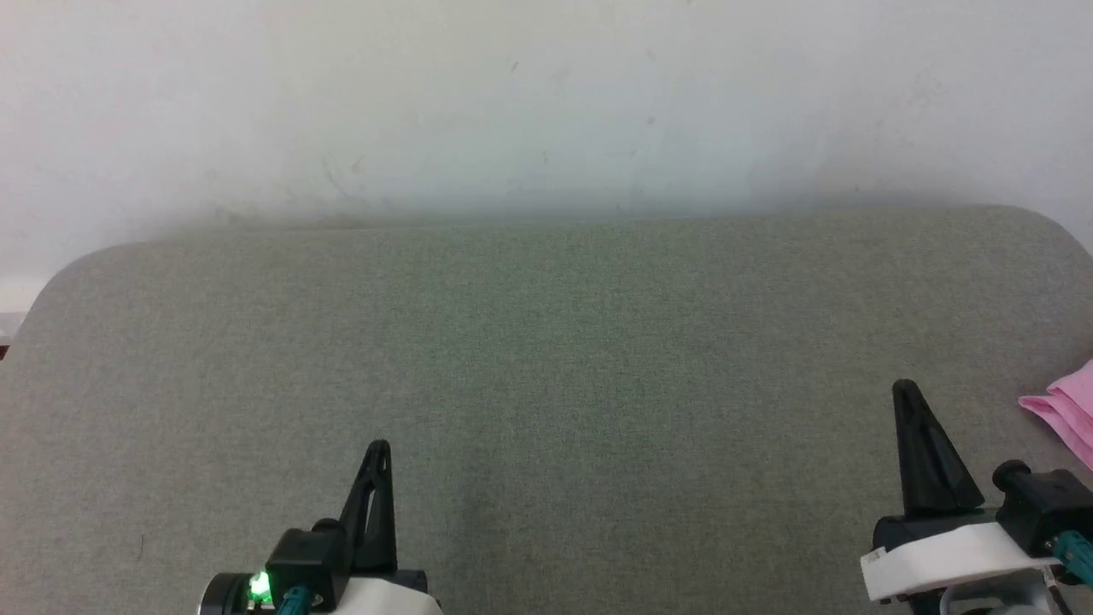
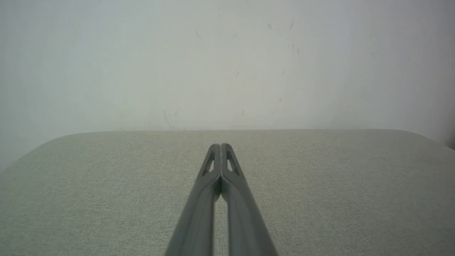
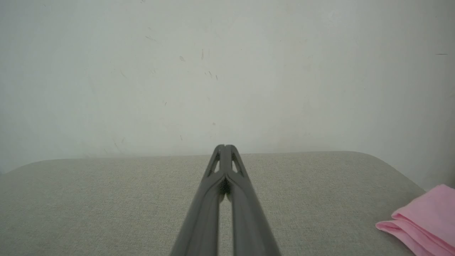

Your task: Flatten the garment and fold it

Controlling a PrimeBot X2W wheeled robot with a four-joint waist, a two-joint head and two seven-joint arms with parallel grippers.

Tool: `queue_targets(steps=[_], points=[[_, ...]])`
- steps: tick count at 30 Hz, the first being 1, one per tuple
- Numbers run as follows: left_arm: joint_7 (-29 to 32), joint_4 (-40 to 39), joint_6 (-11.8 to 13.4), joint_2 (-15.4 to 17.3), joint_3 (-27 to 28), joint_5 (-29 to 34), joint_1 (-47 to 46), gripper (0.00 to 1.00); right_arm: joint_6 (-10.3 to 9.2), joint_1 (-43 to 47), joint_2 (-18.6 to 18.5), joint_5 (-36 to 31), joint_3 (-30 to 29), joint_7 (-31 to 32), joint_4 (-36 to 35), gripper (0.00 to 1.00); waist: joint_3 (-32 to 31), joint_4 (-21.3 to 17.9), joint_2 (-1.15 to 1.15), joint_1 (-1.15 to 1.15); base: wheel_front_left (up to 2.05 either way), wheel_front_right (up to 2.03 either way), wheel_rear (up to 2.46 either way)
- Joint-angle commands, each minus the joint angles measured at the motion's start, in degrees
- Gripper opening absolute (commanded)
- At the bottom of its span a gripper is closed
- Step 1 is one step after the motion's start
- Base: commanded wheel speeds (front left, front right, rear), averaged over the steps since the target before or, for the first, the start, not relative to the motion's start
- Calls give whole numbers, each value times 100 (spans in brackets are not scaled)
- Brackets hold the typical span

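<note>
The garment (image 1: 1067, 412) is a light-pink cloth lying in soft layers at the far right edge of the grey cushion (image 1: 546, 359); the right wrist view catches it at the lower right (image 3: 424, 218). My right gripper (image 1: 905, 389) hovers just left of it, apart from the cloth, its fingertips pressed together (image 3: 224, 146) and holding nothing. At the lower left of the head view my left gripper (image 1: 379, 447) is shut too, empty, tips meeting over bare fabric (image 2: 220, 145). Most of the garment runs out of frame to the right.
The cushion has rounded far corners and ends against a pale scuffed wall (image 1: 546, 111). A wide stretch of bare grey fabric lies between and ahead of both grippers.
</note>
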Motion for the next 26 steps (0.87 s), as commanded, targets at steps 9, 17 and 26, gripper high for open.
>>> queue_targets(steps=[9, 17, 26], points=[[124, -31, -59, -3, 85, 59, -62, 0, -1, -34, 4, -90, 33, 113, -27, 0, 10, -1, 0, 0, 0, 0, 0], [219, -50, -97, -5, 144, 94, -99, 0, -1, -54, 6, -145, 52, 206, -44, 0, 18, -2, 0, 0, 0, 0, 0], [326, -71, -139, -8, 210, 134, -141, 0, -2, -77, 8, -207, 74, 312, -63, 0, 28, -2, 0, 0, 0, 0, 0]])
